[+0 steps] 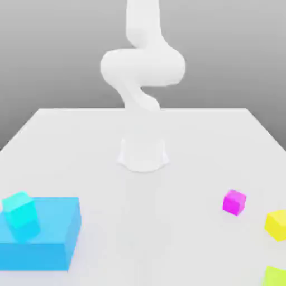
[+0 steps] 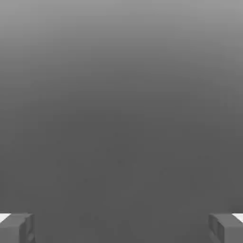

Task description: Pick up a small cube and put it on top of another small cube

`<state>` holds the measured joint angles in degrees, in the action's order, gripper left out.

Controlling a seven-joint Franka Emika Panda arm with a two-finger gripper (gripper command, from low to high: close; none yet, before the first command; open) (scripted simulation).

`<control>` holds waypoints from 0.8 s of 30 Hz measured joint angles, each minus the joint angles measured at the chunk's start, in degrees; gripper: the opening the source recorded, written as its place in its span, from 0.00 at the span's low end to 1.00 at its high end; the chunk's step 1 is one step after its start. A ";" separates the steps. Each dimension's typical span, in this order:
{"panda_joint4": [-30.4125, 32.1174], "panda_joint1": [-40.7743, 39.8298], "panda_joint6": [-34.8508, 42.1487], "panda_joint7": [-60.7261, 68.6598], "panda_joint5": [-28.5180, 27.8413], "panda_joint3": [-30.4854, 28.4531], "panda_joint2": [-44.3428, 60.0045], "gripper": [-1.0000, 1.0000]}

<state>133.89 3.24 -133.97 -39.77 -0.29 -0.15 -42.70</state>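
Fingertips [image 2: 16, 228] of the gripper [image 2: 121, 228] stood far apart in the hand view, one grey pad at each lower corner, with nothing between the jaws but flat grey background. No cube lay near them there.

The exterior view gave what the hand view lacked: the white arm [image 1: 142, 67] rising from its round base [image 1: 143, 153] on the white table [image 1: 84, 139], bent up and out of the top of the picture. The small magenta cube [image 1: 234, 202] sat on the table toward the exterior view's right, in front of the base and well apart from it, with nothing gripping it. Just beside it, further right, sat a yellow cube [image 1: 276, 224], and a yellow-green block [image 1: 275, 276] showed at the lower right corner.

Toward the exterior view's left lay a large blue block [image 1: 47, 237], flat on the table. A small cyan cube [image 1: 21, 213] rested on its top, tilted, near the block's left edge.
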 joint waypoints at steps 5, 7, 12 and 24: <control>4.33 7.00 -4.52 12.26 -0.85 -0.69 6.42 0.50; 6.00 9.69 -6.26 17.08 -1.12 -0.99 8.91 0.50; 10.19 16.14 -10.62 29.28 -1.50 -1.58 15.12 0.50; 20.23 30.40 -21.11 59.56 -1.03 -1.77 30.03 0.50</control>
<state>154.12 33.64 -155.08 19.79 -1.33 -1.92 -12.67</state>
